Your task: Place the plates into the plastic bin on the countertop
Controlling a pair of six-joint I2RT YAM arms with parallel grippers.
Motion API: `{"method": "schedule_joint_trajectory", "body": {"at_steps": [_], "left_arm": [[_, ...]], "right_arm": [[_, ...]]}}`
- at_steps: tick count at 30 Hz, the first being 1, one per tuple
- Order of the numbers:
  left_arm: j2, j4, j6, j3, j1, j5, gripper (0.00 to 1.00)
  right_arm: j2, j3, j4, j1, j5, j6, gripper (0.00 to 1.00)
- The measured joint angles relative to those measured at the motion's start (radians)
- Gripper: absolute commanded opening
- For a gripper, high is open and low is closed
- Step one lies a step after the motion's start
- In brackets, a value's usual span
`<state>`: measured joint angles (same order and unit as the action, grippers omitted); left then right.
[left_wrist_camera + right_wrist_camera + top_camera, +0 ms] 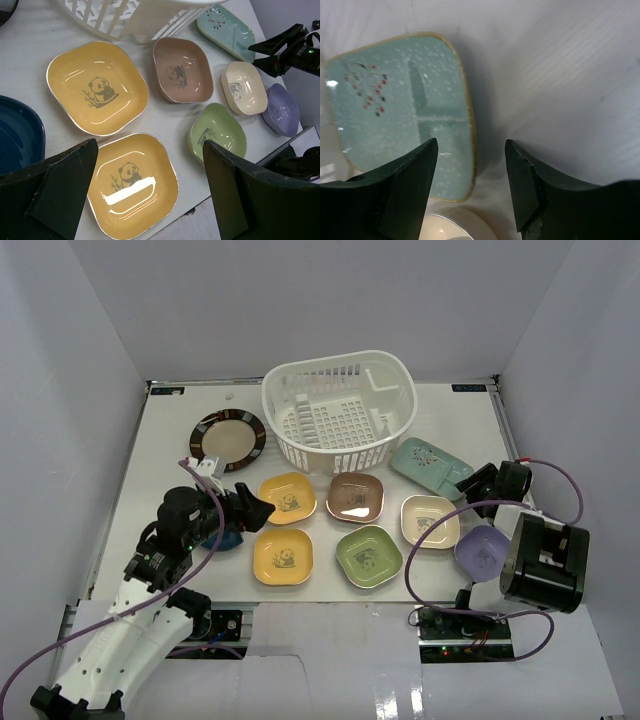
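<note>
"What did the overhead camera give you that the wrist ones didn't?"

"The whole layout. The white plastic bin [345, 455] stood at the back of the countertop [185, 405], with the dark-rimmed round plate [228, 437] to its left. Every plate lay outside the bin, and inside I saw only its own gridded base and moulded dividers."

"And from the wrists?"

"The left one showed panda prints on the far yellow dish [97, 87], the near yellow dish [132, 185], the brown dish [182, 70] and the cream dish [243, 87]. The left gripper [150, 165] hung over them, spread wide and gripping nothing, with the blue leaf plate [20, 130] just beside it. The right one showed red berries on the pale teal plate [400, 110]. Its edge lay between the parted fingers of the right gripper [470, 150]. I couldn't tell whether they touched."
</note>
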<state>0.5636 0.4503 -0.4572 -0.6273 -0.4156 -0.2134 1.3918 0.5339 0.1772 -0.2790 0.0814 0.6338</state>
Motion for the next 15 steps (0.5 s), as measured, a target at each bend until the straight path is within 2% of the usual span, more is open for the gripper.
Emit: {"method": "schedule_joint_trajectory", "body": {"at_steps": [3, 5, 6, 7, 9, 12, 15], "left_arm": [[0.016, 0.007, -0.005, 0.0, -0.004, 0.023, 0.95], [0.029, 0.014, -0.011, 0.0, -0.005, 0.036, 0.95], [0.037, 0.016, -0.014, 0.0, -0.006, 0.042, 0.94], [0.046, 0.018, -0.016, 0.0, -0.006, 0.047, 0.94], [0.073, 0.021, -0.023, 0.0, -0.006, 0.063, 0.93], [0.131, 0.03, -0.036, 0.0, -0.006, 0.087, 0.92], [0.205, 0.047, -0.046, 0.0, -0.006, 0.11, 0.92]], "right_arm": [[0.075, 0.016, 0.061, -0.003, 0.042, 0.021, 0.58], [0.126, 0.035, 0.105, -0.005, 0.071, 0.036, 0.48], [0.152, 0.045, 0.126, -0.005, 0.085, 0.043, 0.41], [0.172, 0.051, 0.145, -0.005, 0.093, 0.05, 0.27], [0.201, 0.053, 0.172, -0.01, 0.113, 0.074, 0.08], [0.185, 0.044, 0.219, -0.021, 0.149, 0.131, 0.08], [0.081, 0.013, 0.198, -0.018, 0.103, 0.143, 0.08]]}}
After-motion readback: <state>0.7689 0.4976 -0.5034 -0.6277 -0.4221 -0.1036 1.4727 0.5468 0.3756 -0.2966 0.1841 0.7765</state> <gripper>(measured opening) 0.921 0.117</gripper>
